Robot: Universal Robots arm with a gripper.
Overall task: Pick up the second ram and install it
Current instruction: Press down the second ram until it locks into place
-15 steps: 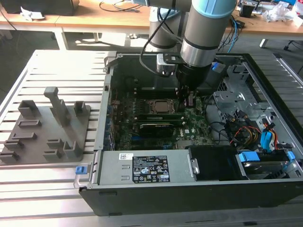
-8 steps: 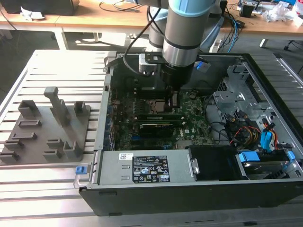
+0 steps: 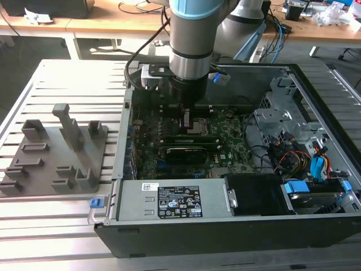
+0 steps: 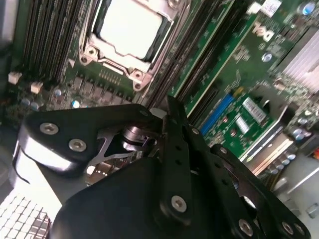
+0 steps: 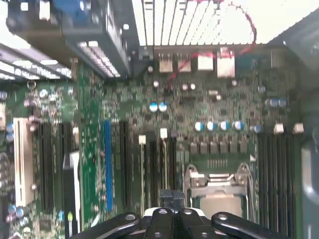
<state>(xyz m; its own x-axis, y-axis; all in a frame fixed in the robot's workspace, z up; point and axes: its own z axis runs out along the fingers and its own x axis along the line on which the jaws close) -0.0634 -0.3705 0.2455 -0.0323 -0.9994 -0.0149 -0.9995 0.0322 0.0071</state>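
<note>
Black gripper (image 5: 172, 199) shut, above green motherboard (image 5: 219, 104)

Your gripper (image 4: 169, 117) stands low over the motherboard (image 4: 234, 74); processor socket (image 4: 130, 30) lies just beyond its fingertips; memory slots (image 4: 45, 35) flank that socket.

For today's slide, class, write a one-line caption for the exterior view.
Robot arm's gripper lowered inside an open computer case, over the motherboard; grey holder tray beside it.
</note>
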